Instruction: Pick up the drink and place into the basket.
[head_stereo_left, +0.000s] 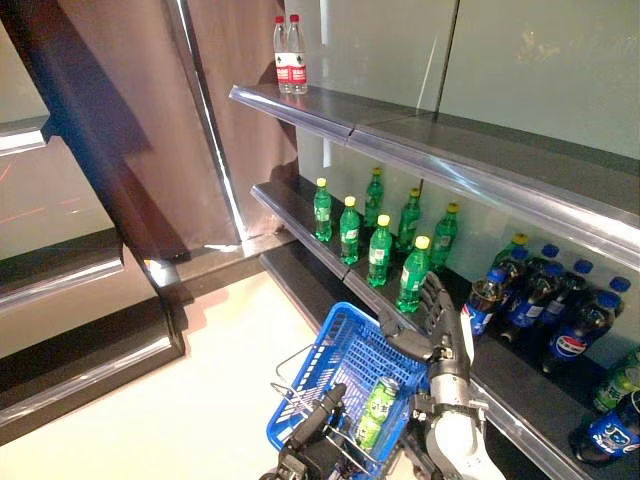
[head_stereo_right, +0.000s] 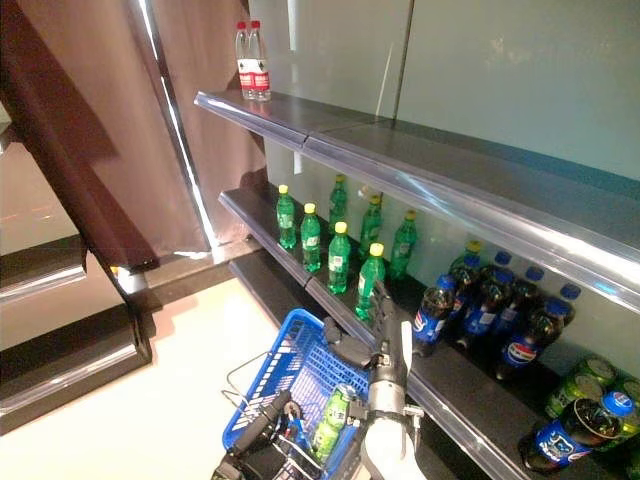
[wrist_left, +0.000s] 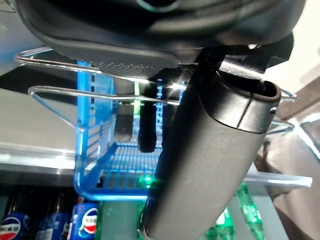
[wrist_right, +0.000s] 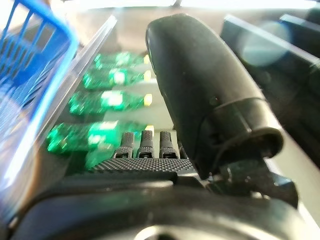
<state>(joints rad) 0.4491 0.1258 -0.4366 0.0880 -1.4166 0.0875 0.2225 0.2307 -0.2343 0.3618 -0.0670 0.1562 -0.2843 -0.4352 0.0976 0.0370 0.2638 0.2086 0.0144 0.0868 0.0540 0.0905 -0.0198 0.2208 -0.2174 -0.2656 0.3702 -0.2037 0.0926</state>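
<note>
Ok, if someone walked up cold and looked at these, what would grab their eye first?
Probably the bright blue basket held low in front by the left hand, its fingers curled round the wire handle, with a green can already lying inside. Next, the row of yellow-capped green bottles on the middle shelf, where the open right hand reaches toward the nearest one.

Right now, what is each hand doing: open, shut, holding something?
Left hand: shut on the basket's wire handle.
Right hand: open, fingers straight toward the nearest green bottle, holding nothing.
</note>
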